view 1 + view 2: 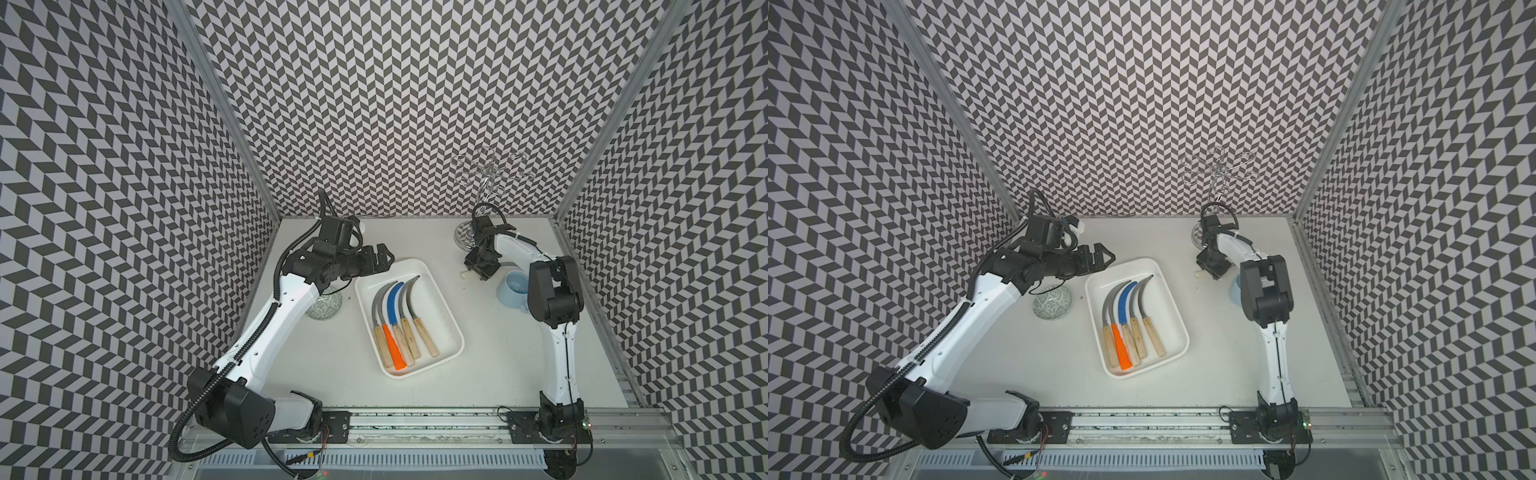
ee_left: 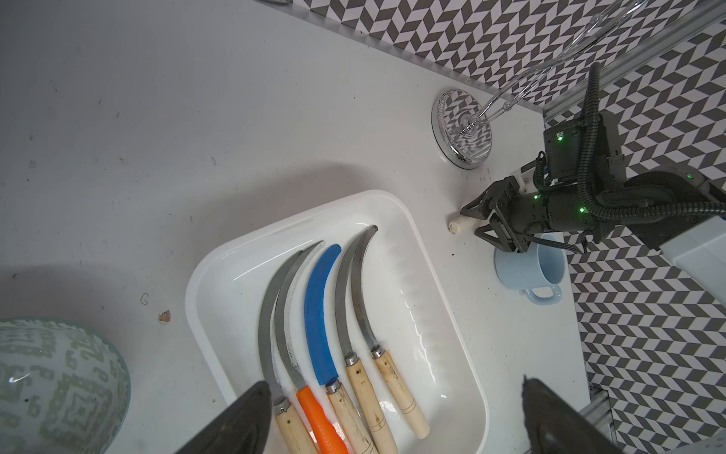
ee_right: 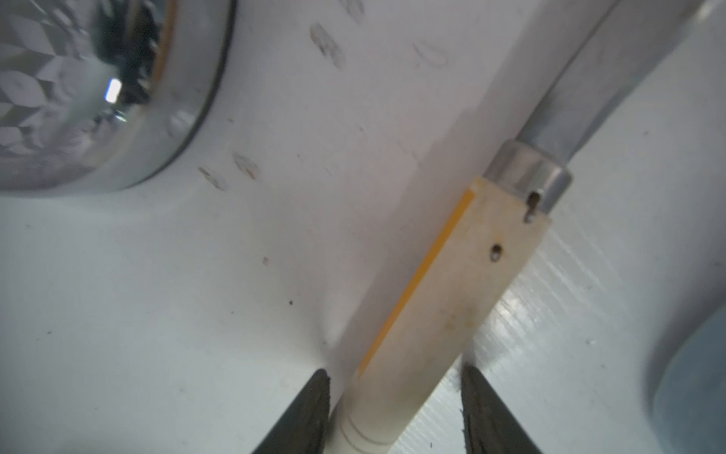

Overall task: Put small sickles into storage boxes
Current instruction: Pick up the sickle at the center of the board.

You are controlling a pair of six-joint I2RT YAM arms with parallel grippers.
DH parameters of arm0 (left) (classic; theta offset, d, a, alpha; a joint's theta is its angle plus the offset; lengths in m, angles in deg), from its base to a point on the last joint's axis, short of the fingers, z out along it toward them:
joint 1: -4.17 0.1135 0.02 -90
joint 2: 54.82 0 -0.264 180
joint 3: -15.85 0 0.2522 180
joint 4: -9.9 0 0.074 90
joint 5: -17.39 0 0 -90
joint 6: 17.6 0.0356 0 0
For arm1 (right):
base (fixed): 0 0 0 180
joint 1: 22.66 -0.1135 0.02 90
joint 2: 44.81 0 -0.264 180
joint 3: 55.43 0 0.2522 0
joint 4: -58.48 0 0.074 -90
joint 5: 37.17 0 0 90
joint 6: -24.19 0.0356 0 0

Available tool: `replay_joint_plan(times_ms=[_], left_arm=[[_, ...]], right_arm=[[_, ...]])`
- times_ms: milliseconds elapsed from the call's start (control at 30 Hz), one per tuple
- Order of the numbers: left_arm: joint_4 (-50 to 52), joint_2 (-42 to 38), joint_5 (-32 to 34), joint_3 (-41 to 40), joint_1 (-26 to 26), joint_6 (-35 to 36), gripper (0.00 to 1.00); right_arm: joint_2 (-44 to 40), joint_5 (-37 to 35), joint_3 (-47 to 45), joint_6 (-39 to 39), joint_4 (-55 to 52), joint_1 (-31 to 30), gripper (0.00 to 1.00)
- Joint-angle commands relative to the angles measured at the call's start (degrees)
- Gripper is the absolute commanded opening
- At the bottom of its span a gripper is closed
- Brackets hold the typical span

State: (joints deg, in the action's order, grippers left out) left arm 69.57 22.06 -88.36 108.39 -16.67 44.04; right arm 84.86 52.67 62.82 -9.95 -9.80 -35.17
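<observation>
The white storage box [image 1: 436, 307] [image 1: 1165, 307] [image 2: 432, 314] lies mid-table with several small sickles side by side in it. One of them has a blue blade [image 1: 395, 301] and one an orange handle [image 1: 392, 347]. My left gripper [image 1: 380, 258] [image 1: 1102, 257] [image 2: 393, 387] hovers open and empty over the box's far left corner. One more sickle lies on the table right of the box, its pale handle [image 3: 451, 295] [image 2: 461, 225] [image 1: 464, 274] running into a grey blade [image 3: 589, 90]. My right gripper [image 1: 478, 272] [image 1: 1210, 272] [image 3: 395, 377] straddles that handle. One finger touches it and a gap shows at the other.
A light blue mug [image 1: 514, 289] [image 2: 530, 267] stands just right of the right gripper. The chrome stand's round base [image 1: 465, 239] [image 2: 463, 129] [image 3: 98, 98] sits behind it. A grey patterned bowl [image 1: 326, 307] [image 2: 51, 385] lies under the left arm. Patterned walls close three sides.
</observation>
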Motion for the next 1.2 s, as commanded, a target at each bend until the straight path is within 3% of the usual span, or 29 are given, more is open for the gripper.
replay_joint_plan(times_ms=[0, 500, 700, 933, 1167], left_arm=[[-0.92, -1.23, -0.17, -0.55, 0.61, -0.34, 1.0], [-1.09, -1.66, -0.51, -0.91, 0.83, -0.47, 1.0], [-0.92, -1.76, -0.51, -0.9, 0.9, -0.47, 1.0], [-0.87, -1.74, -0.65, -1.04, 1.13, -0.56, 1.0], [-0.99, -1.69, -0.82, -1.08, 1.28, -0.64, 1.0]], right_arm=[[5.24, -1.17, -2.1, -0.49, -2.07, 1.29, 0.5], [6.3, 0.14, -1.3, -0.43, -2.27, 2.26, 0.33], [6.74, 0.82, -1.22, -0.72, -2.08, 2.32, 0.21], [7.62, 1.16, -0.47, -1.04, -2.34, 2.33, 0.15], [6.97, 0.82, -0.41, -1.67, -2.44, 2.54, 0.02]])
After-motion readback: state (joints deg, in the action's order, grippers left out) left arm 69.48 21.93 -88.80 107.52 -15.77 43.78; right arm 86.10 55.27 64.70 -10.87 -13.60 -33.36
